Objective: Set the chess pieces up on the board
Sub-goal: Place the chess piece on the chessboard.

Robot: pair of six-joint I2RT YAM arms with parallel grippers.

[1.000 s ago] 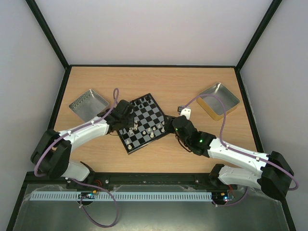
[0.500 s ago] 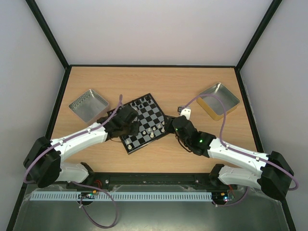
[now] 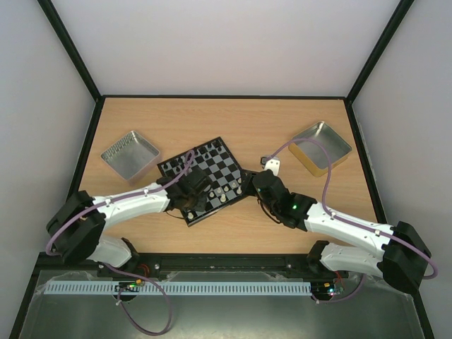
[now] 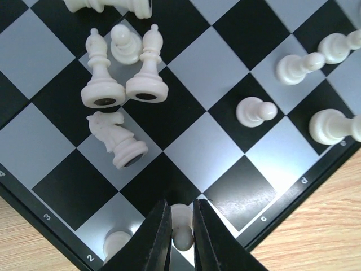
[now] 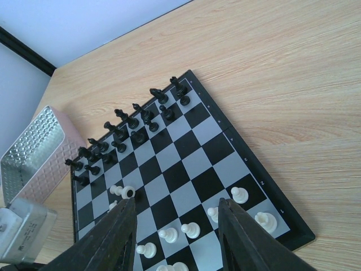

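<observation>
The chessboard [image 3: 212, 169] lies tilted mid-table. Black pieces [image 5: 135, 121] stand along its far rows. Cream-white pieces are scattered on the near side: several pawns [image 5: 192, 228] upright, two bishops and a knight [image 4: 118, 141] lying on their sides in the left wrist view. My left gripper [image 4: 181, 234] is over the board's near-left edge [image 3: 189, 201], shut on a white pawn [image 4: 183, 226] at a square of the second row. My right gripper [image 5: 175, 237] is open and empty, hovering above the board's right edge [image 3: 248, 182].
A silver tray [image 3: 130, 154] stands left of the board, also in the right wrist view [image 5: 34, 152]. A gold tray [image 3: 320, 147] stands at the far right. The small white thing between board and gold tray is part of my right wrist. Black frame edges surround the table.
My left gripper has moved from the board's left side toward its near-left corner and lower. My right arm has barely moved.
</observation>
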